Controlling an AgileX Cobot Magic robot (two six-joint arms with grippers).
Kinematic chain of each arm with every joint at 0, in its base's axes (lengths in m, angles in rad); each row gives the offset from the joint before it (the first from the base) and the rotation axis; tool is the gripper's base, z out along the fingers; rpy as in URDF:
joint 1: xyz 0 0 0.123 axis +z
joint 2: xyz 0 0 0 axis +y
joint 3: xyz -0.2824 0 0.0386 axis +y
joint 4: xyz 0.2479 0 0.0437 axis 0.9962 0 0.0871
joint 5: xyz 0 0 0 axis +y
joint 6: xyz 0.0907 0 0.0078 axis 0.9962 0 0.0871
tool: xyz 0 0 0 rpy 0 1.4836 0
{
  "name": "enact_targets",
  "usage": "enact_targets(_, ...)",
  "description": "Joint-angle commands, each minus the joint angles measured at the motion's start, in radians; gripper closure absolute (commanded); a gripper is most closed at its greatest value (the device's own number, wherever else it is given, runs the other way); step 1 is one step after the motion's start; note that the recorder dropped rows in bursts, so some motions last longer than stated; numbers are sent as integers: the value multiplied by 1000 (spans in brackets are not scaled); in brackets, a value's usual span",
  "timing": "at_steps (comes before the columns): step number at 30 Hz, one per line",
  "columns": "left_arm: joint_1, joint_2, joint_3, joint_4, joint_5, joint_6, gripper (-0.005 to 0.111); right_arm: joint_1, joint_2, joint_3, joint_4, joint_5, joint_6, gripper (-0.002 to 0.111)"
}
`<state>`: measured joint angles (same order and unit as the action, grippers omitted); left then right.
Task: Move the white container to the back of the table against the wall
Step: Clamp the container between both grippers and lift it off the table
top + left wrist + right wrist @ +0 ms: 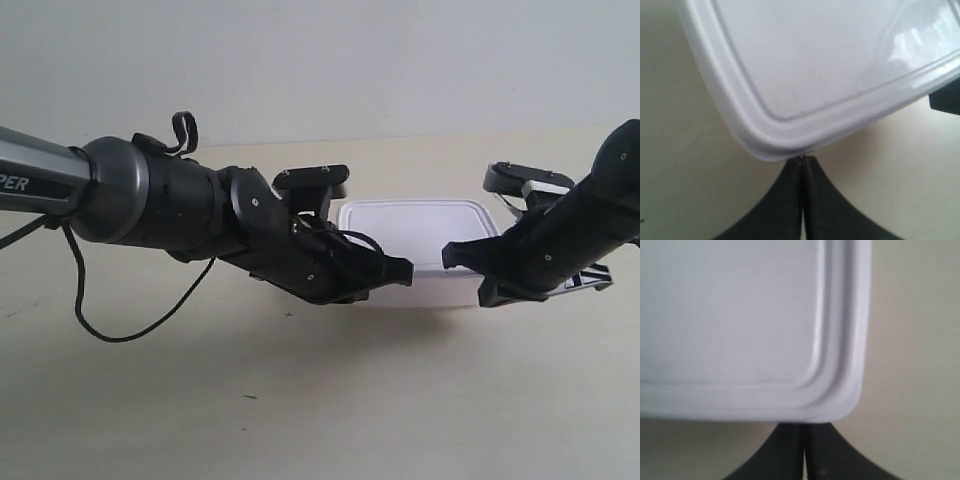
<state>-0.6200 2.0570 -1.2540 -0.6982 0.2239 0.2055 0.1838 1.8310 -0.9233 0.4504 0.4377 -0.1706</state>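
Observation:
The white container lies lid-up on the table, some way in front of the wall. My left gripper is shut, its tips at the box's near left corner. In the left wrist view the closed fingertips touch the rounded corner of the container. My right gripper is shut too, against the near side by the right corner. In the right wrist view its tips disappear under the rim of the container. Neither gripper holds anything.
A black cable hangs from the left arm and loops low over the table at the exterior view's left. A strip of bare table lies between the box and the wall. The right gripper's dark tip shows in the left wrist view.

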Motion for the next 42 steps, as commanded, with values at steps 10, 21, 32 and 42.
enact_targets(10,19,14,-29,90,-90,-4,107,-3,86,-163,-7,34,-12,108)
enact_targets(21,66,14,-29,95,-127,-2,107,-3,149,-237,24,40,-12,108)
enact_targets(32,66,50,-59,99,-122,1,107,-3,173,-271,131,61,-87,108)
enact_targets(42,38,95,-180,95,26,1,107,-3,184,-271,155,34,-110,108)
